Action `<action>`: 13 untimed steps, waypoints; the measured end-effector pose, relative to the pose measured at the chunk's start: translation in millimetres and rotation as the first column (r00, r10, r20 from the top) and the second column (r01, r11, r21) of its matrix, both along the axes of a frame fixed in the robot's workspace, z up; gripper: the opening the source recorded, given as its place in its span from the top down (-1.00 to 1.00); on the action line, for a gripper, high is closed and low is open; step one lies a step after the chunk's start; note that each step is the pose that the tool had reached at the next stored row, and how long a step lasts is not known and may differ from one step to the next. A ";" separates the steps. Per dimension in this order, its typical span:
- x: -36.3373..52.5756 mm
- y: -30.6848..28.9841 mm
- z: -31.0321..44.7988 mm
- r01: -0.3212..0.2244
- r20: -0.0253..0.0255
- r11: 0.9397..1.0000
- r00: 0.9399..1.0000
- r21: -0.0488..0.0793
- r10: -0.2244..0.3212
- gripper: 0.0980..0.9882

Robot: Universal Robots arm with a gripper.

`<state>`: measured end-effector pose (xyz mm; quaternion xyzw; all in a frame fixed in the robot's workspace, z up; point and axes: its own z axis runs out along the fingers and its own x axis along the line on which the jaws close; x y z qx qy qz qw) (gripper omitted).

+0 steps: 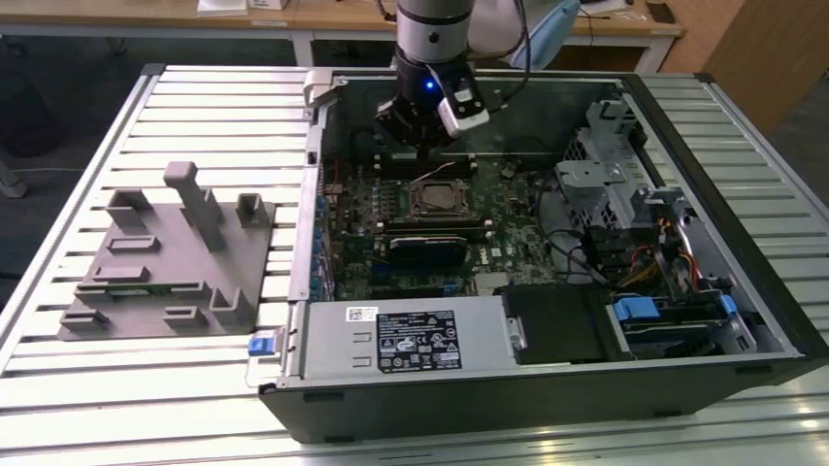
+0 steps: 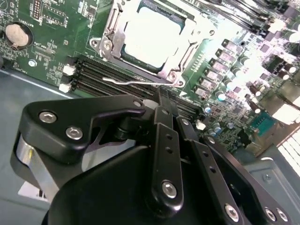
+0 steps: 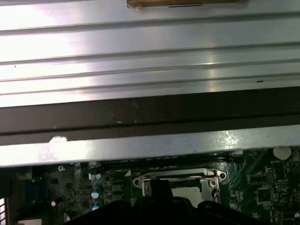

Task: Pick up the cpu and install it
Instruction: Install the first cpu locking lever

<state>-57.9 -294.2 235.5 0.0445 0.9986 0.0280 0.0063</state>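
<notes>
The cpu, a pale silvery square, lay flat inside the metal-framed socket on the green motherboard, with the socket's frame around its edges; in the first wrist view part of its pale face showed within the same frame. A thin wire lever lay just beside the socket. In the exterior view the socket sat near the middle of the motherboard inside an open computer case. The tool hung above the board just beside the socket, its black fingers drawn together with nothing between them. In the exterior view the tool stood over the far part of the board. The case rested on a slatted metal surface, with a grey moulded holder well apart toward the exterior view's left
</notes>
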 end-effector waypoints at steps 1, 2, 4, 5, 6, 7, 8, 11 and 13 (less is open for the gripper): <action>1.9 0.3 -1.3 -0.001 0.000 1.000 1.000 0.000 0.001 0.98; 3.5 0.6 -2.7 -0.004 0.000 1.000 1.000 0.000 0.004 0.98; 5.2 1.8 -4.9 -0.008 0.000 1.000 1.000 -0.002 0.008 0.98; 5.5 3.4 -5.8 -0.008 0.000 1.000 1.000 -0.007 0.008 0.98; 6.0 5.6 -6.4 -0.008 0.000 1.000 1.000 -0.015 0.008 0.98; 6.6 7.7 -7.0 -0.008 0.000 1.000 1.000 -0.020 0.008 0.98; 7.3 9.1 -7.6 -0.008 0.000 1.000 1.000 -0.020 0.008 0.98; 8.1 9.5 -8.9 -0.031 0.000 0.999 1.000 -0.020 0.031 0.98; 9.6 10.1 -9.6 -0.041 0.000 0.999 0.999 -0.021 0.041 0.98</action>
